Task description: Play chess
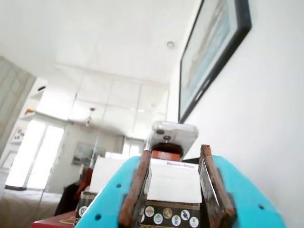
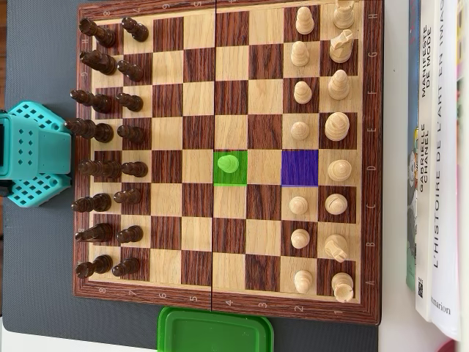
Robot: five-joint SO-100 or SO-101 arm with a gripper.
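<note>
I see the chessboard laid flat on a dark mat, with one light pawn on a green-lit square near the middle and a purple-lit empty square two squares to its right, in its own row. I read that as a marked move. Dark pieces line the left, light pieces the right. The arm's teal base sits at the left edge. In the wrist view the gripper points up at the room, spread and holding nothing, in motion, clear of the board.

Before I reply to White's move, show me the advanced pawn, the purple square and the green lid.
advanced pawn (image 2: 229, 163), overhead view, its head
purple square (image 2: 299, 167), overhead view, its centre
green lid (image 2: 214, 331), overhead view, its top face
</note>
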